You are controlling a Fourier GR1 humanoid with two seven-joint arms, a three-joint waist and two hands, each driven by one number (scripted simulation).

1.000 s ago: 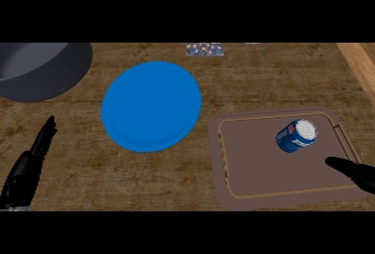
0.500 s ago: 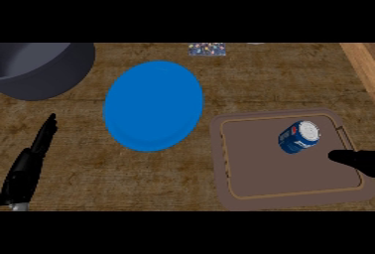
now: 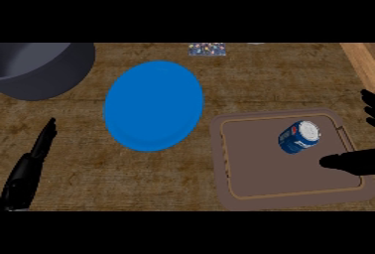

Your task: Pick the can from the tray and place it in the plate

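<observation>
Counter point(image 3: 242, 79) of brown weave — plate point(image 3: 154, 113), tray point(image 3: 253, 163), can point(image 3: 299, 137) — right hand point(image 3: 350, 162) spread.

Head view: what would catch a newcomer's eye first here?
The big blue plate at the counter's middle stands out most. To its right, a blue can lies in the brown tray, with the right hand just below and right of it. A dark grey round object fills the upper-left corner.

Counter point(image 3: 88, 129): rough, woven-looking brown surface, matt. Plate point(image 3: 153, 112): smooth blue, matt (no highlights visible). Tray point(image 3: 253, 149): smooth brown, matt. Can point(image 3: 298, 137): blue printed wall, pale metal-looking top. Far-left grey vessel point(image 3: 40, 67): smooth, matt.
</observation>
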